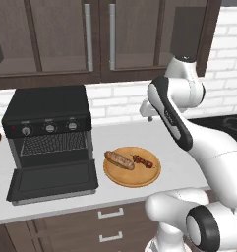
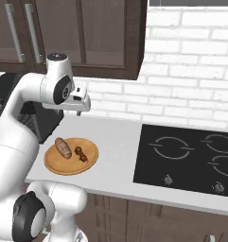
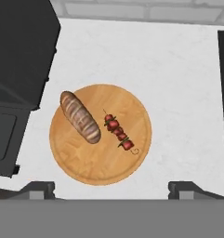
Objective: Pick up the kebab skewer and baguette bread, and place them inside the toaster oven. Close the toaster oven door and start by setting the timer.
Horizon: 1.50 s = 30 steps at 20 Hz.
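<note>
1. Left base view: toaster oven (image 1: pixel 47 129) with its toaster oven door (image 1: pixel 53 180) dropped flat, wire rack and three knobs exposed. Right base view instead takes in the cooktop (image 2: pixel 191 158).
2. Hand view looks straight down on the round wooden plate (image 3: pixel 76 162); gripper (image 3: pixel 111 189) wide open, holding nothing, high above the plate.
3. Baguette bread (image 3: pixel 80 116): golden-brown, pale slashes, on the plate's oven side, long axis diagonal.
4. Kebab skewer (image 3: pixel 118 131): thin stick, red chunks, shorter, just beside the bread, roughly parallel, not touching.
</note>
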Available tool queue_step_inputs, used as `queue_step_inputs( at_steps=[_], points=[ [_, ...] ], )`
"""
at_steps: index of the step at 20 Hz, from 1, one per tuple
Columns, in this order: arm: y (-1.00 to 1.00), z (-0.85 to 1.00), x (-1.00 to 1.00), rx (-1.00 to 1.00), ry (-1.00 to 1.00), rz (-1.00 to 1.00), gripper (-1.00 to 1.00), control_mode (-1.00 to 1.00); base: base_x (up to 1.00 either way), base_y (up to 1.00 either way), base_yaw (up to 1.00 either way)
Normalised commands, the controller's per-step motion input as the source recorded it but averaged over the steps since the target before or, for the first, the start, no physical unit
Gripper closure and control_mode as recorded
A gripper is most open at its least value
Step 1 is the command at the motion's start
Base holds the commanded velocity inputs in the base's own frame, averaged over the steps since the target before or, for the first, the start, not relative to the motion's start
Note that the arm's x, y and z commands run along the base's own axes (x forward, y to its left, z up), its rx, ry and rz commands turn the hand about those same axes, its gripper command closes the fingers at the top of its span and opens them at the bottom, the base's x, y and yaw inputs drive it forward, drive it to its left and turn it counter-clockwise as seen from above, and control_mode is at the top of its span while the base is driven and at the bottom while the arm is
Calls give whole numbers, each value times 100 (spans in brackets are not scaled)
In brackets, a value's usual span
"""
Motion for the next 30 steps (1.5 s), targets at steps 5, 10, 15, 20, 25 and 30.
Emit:
queue_step_inputs(
  at_steps=[5, 10, 15, 20, 25, 30],
  points=[
    [-1, -34, -2, 0, 0, 1, -100, -100, 0, 0, 0],
    [-5, -36, 0, 0, 0, 0, -100, -100, 0, 0, 0],
    [-14, -37, 1, 0, 1, 1, -100, -100, 0, 0, 0],
    [-7, -38, 2, 0, 1, 1, -100, -100, 0, 0, 0],
    [-1, -40, 0, 0, 6, 1, -100, -100, 0, 0, 0],
    [-2, -46, 0, -1, 6, 3, -100, -100, 0, 0, 0]
  ],
)
